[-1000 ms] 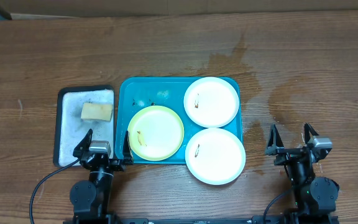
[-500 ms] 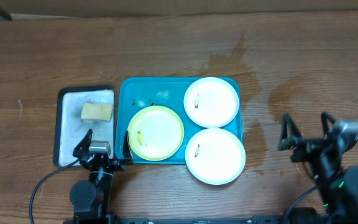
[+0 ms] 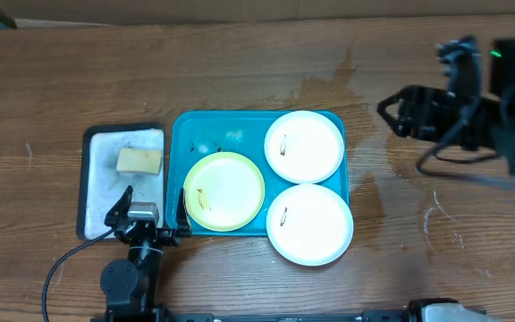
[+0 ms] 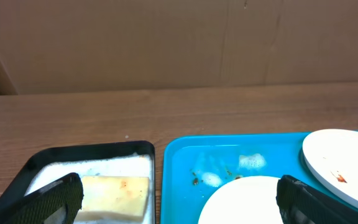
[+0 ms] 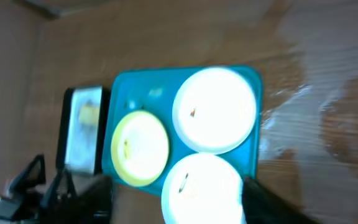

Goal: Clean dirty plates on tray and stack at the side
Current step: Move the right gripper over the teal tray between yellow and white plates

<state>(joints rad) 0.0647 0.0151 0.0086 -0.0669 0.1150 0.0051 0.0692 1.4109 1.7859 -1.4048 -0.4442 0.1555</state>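
The teal tray (image 3: 186,134) holds a pale yellow plate (image 3: 224,190) at its front left and a white plate (image 3: 304,147) at its back right. A second white plate (image 3: 309,224) lies at the front right, overhanging the tray's front edge. All three carry small brown smears. My left gripper (image 3: 148,215) is open and empty at the tray's front left corner. My right gripper (image 3: 399,112) is open and empty, raised high to the right of the tray. The blurred right wrist view shows the tray (image 5: 126,87) and all three plates below.
A smaller black-rimmed white tray (image 3: 83,179) left of the teal tray holds a yellow sponge (image 3: 139,161), which also shows in the left wrist view (image 4: 114,193). Foam and crumbs (image 4: 207,179) lie on the teal tray's back left. Wet patches (image 3: 329,85) mark the wood behind and right of the tray.
My right arm has lifted from the table's front right and swung up to the back right, well above the table. The left arm and the plates have not moved.
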